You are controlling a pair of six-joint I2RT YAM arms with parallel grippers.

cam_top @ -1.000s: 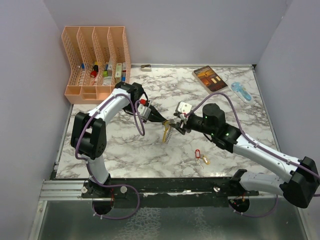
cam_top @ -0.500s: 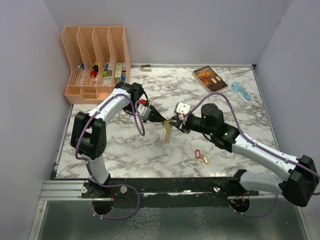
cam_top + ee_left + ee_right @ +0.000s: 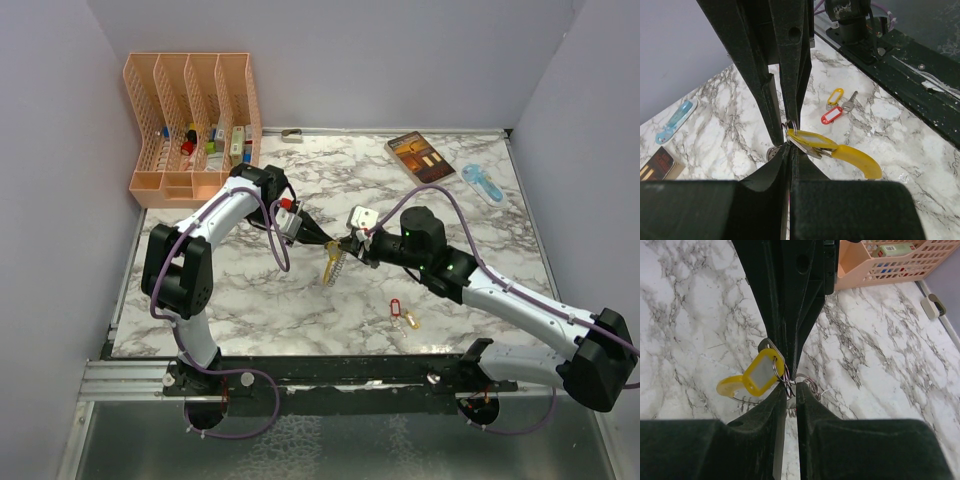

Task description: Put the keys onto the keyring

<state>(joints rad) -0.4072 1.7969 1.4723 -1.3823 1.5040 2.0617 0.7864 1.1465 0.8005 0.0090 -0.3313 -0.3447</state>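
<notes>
My left gripper (image 3: 326, 243) and right gripper (image 3: 349, 243) meet tip to tip above the middle of the table. The keyring (image 3: 333, 264) hangs below them, with silvery coils and a curved yellow segment (image 3: 860, 161). My left gripper (image 3: 790, 146) is shut on the keyring. My right gripper (image 3: 788, 392) is closing on the thin wire ring of a yellow-tagged key (image 3: 760, 371), right beside the keyring's coils (image 3: 812, 384). Two more keys lie loose on the marble: a red-tagged one (image 3: 393, 305) and an orange-tagged one (image 3: 410, 321). Both also show in the left wrist view (image 3: 831, 115).
A peach desk organiser (image 3: 190, 110) stands at the back left. A brown book (image 3: 418, 155) and a blue plastic object (image 3: 482, 184) lie at the back right. A small clip (image 3: 292, 136) lies at the back edge. A black rail (image 3: 330, 370) runs along the near edge.
My right gripper has crept left until its tips touch the left gripper's. The hanging keyring has shifted slightly left. The left arm has barely moved.
</notes>
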